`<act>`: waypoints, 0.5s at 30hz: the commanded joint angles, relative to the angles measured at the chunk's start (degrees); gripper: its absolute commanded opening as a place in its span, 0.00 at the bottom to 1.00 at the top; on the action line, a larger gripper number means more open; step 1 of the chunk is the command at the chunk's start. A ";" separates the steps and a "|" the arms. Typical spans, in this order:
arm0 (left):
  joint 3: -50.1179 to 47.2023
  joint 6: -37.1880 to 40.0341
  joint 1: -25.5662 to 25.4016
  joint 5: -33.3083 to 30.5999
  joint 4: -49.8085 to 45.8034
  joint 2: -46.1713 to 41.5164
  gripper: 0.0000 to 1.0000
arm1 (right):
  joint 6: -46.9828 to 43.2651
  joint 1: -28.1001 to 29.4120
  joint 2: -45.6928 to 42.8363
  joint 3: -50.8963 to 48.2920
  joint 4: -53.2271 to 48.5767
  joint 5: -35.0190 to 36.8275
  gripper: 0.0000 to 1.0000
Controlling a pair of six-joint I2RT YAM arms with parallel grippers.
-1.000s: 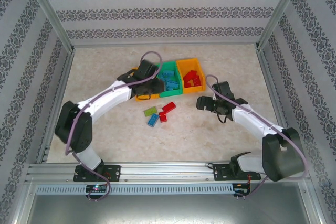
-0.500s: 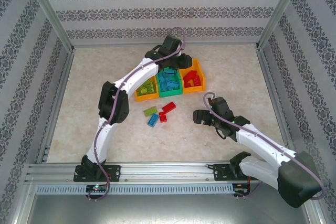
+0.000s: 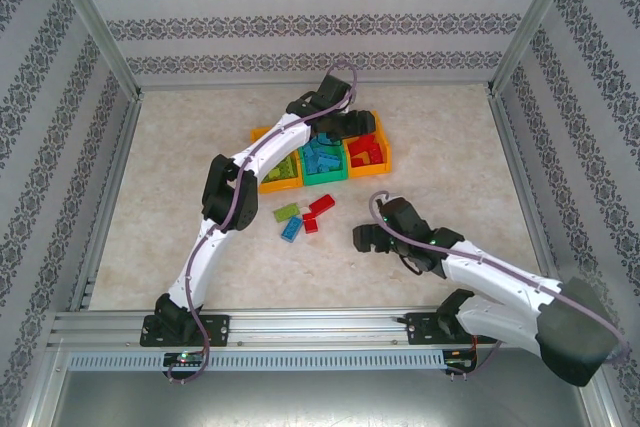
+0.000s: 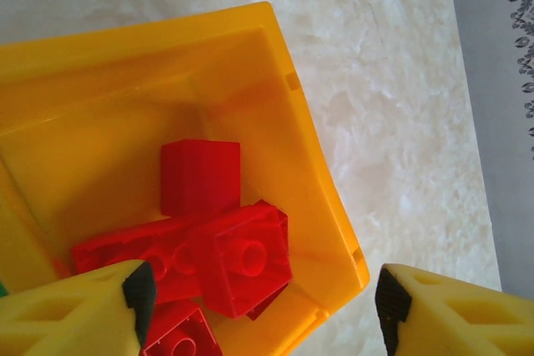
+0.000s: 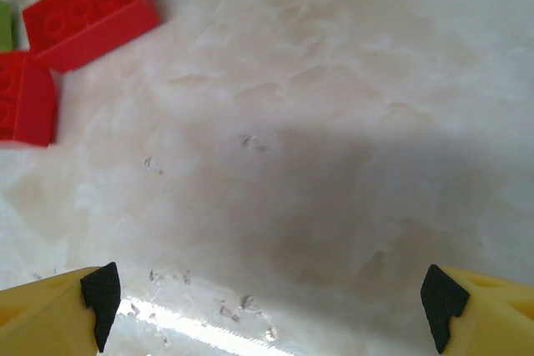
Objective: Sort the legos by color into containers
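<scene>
Three containers stand in a row: an orange bin (image 3: 278, 175) with green legos, a green bin (image 3: 322, 159) with blue legos, and an orange bin (image 3: 368, 152) with red legos. My left gripper (image 3: 348, 127) hovers open over that right orange bin (image 4: 309, 164). Nothing is between its fingers, and red bricks (image 4: 242, 256) lie below it. Loose on the table are a green brick (image 3: 288, 212), a red brick (image 3: 322, 204), a blue brick (image 3: 292, 229) and a small red brick (image 3: 311, 224). My right gripper (image 3: 366, 238) is open just to their right. Its wrist view has two red bricks (image 5: 88, 10) at the top left.
Patterned walls and metal frame posts enclose the marble-look table (image 3: 440, 137). The left arm's long white links (image 3: 230, 187) arch over the table's left half, beside the left bin. Bare tabletop (image 5: 317, 147) lies under the right gripper (image 5: 271, 302).
The left arm has swung from the left bin to above the right orange bin. The right gripper has slid left, towards the loose bricks.
</scene>
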 commanded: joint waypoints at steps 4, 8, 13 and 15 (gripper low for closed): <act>-5.71 4.19 -1.05 -4.06 -1.51 -9.92 1.00 | -0.56 6.66 10.02 9.02 2.51 2.67 0.96; -16.48 6.69 -1.11 -8.33 2.11 -18.24 1.00 | -1.69 11.63 19.16 16.03 0.80 4.86 0.93; -36.46 9.23 -0.94 -14.13 12.67 -31.35 1.00 | -0.96 14.25 26.19 20.36 1.15 4.59 0.89; -42.98 9.77 -0.84 -15.90 16.22 -35.90 0.99 | -1.18 14.76 28.79 22.24 0.54 4.59 0.88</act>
